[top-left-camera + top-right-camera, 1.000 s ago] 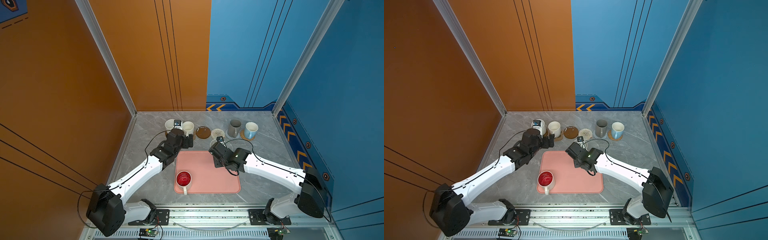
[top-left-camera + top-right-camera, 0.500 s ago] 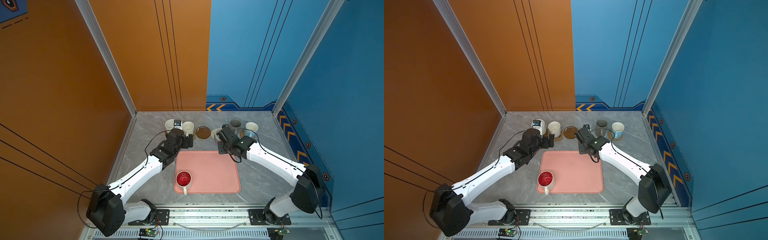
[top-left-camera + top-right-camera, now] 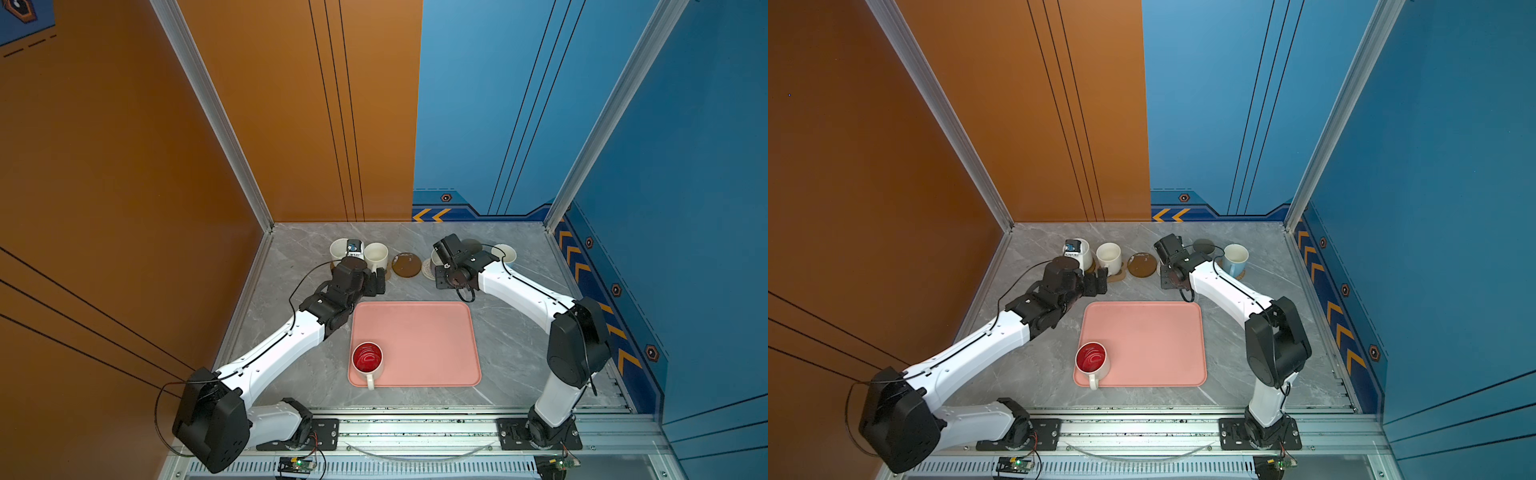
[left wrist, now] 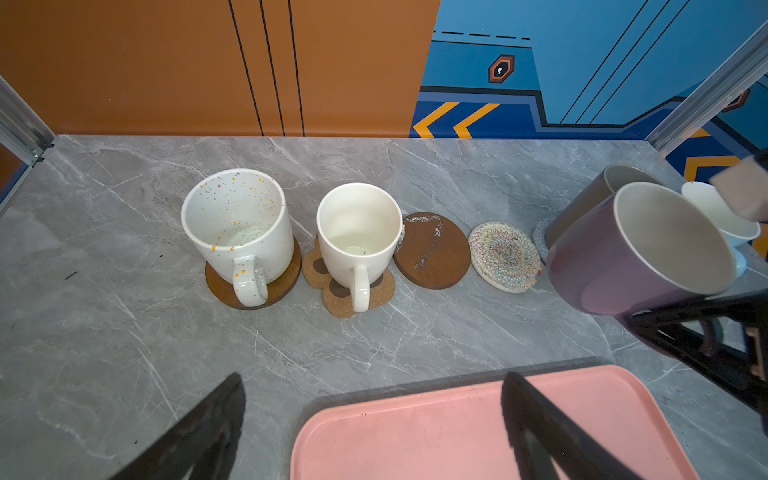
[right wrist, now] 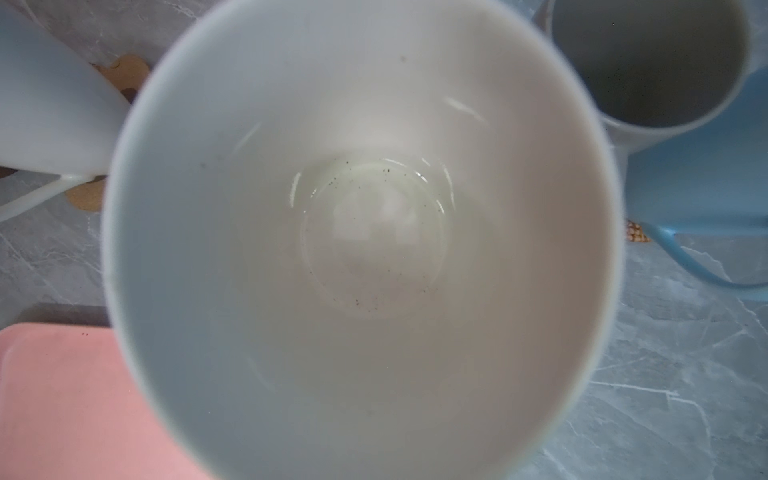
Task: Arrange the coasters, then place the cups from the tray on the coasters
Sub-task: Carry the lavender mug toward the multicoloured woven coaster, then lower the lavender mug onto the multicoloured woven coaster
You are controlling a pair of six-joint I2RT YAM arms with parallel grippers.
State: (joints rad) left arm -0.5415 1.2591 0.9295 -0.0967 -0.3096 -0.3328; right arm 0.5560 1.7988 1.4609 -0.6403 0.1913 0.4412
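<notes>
**A:** Which item is in hand?

**B:** The lavender glazed mug. It is carried tilted by the right tool, whose jaws sit narrowly closed on what appears to be the handle. It hangs near the cream woven round coaster, which lies beside the bare brown disc coaster.

**A:** And the left tool?

**B:** Spread wide and empty, well above the grey marble tabletop, in front of the plain white mug on the tan paw-print coaster.

**A:** What remains on the salmon-pink rectangular tray?

**B:** One white mug with a red inside, upright at the near left corner, handle overhanging the rim.

**A:** How will it handle?

**B:** Probably rigid, fairly heavy and slick with glaze, and liable to chip. The handle looks the surest hold, though the body may swing from it, so it should be set down level and gently.
</notes>
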